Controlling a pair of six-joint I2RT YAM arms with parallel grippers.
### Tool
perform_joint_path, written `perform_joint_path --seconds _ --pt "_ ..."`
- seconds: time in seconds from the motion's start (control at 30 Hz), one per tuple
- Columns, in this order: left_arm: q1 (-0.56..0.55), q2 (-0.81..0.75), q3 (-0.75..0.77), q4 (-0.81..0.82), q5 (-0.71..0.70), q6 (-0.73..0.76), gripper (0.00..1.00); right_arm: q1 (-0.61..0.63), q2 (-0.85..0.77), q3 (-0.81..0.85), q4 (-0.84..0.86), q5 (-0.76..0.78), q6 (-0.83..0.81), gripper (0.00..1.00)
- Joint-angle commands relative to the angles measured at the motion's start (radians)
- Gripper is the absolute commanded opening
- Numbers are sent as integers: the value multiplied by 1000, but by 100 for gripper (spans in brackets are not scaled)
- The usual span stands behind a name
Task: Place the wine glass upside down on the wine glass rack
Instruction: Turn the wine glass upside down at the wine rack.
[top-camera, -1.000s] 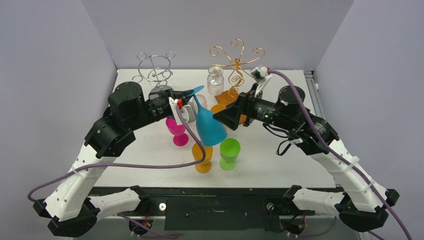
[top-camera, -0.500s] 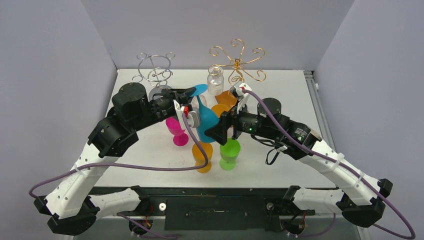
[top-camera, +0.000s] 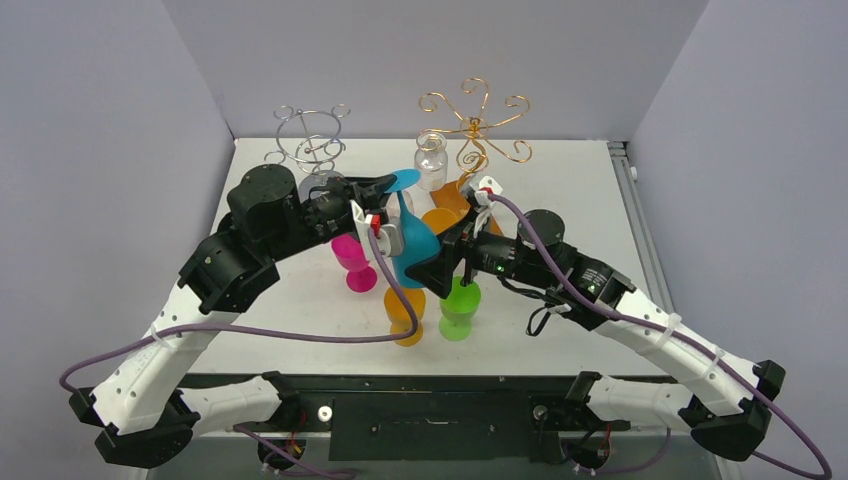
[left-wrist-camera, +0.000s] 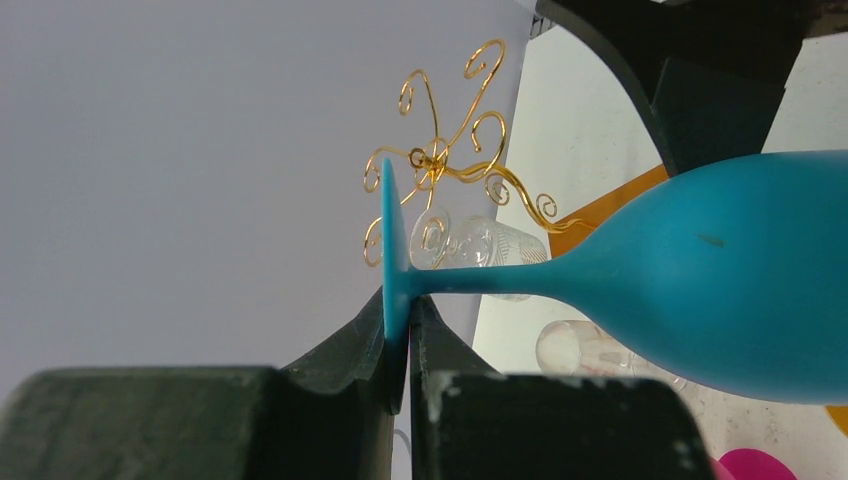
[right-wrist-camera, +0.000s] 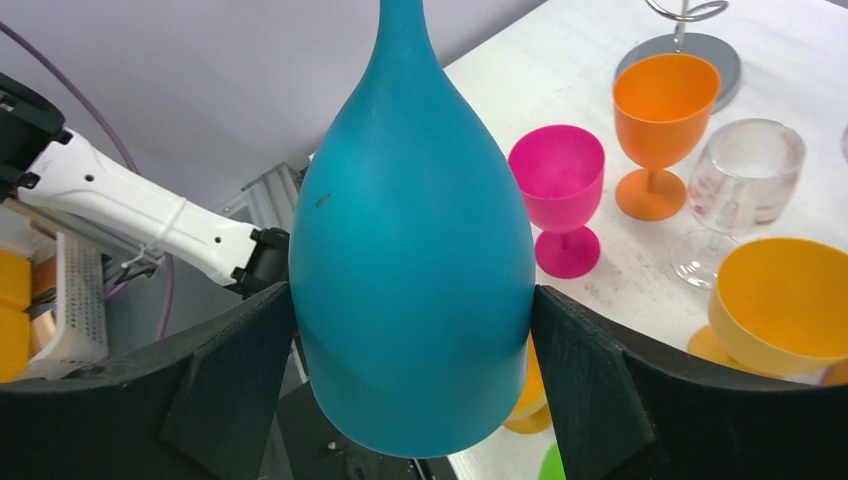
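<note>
A blue wine glass (top-camera: 417, 252) hangs upside down and tilted above the table centre. My left gripper (top-camera: 380, 186) is shut on the thin edge of its foot; the left wrist view shows the foot (left-wrist-camera: 392, 250) pinched between my left gripper's (left-wrist-camera: 408, 335) jaws. My right gripper (top-camera: 436, 266) is open, with a finger on each side of the bowl (right-wrist-camera: 410, 230); I cannot tell if the fingers (right-wrist-camera: 235, 350) touch it. A silver wire rack (top-camera: 310, 140) stands at the back left and a gold wire rack (top-camera: 475, 120) at the back right.
Below the blue glass stand a pink glass (top-camera: 352, 262), an orange glass (top-camera: 405, 318) and a green glass (top-camera: 460, 306). A clear glass (top-camera: 431, 160) and a yellow-orange glass (top-camera: 450, 200) stand by the gold rack.
My right arm has come down, with its open fingers around the blue bowl. My left gripper has shifted the glass slightly right.
</note>
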Motion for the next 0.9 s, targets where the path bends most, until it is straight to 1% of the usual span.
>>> perform_joint_path --seconds 0.0,0.1,0.3,0.47,0.63,0.67,0.7,0.73,0.77,0.8,0.83,0.87 --pt "-26 -2 52 90 27 -25 0 2 -1 -43 186 -129 31 81" --pt "-41 -4 55 90 24 -21 0 2 16 -38 207 -184 42 81" --pt "-53 -5 54 110 11 -20 0 2 35 -31 232 -233 60 81" --pt "-53 -8 51 126 7 -14 0 -13 19 -54 235 -233 66 69" --pt "-52 -15 36 155 -13 -20 0 -72 -59 -122 255 -200 80 60" --pt "-52 -19 28 170 -18 -30 5 -88 -74 -132 257 -190 79 58" --pt "-52 -21 22 182 -20 -43 14 -105 -84 -143 260 -183 80 55" --pt "-52 -23 15 193 -23 -55 37 -123 -95 -150 269 -178 87 53" --pt "-53 -24 5 205 -30 -70 63 -143 -105 -156 280 -173 93 53" --pt "-53 -25 -1 212 -36 -87 79 -162 -115 -160 282 -167 93 52" --pt "-53 -25 -3 208 -42 -94 88 -179 -123 -158 275 -159 84 52" --pt "-53 -22 -2 203 -54 -108 92 -198 -132 -155 256 -148 66 52"
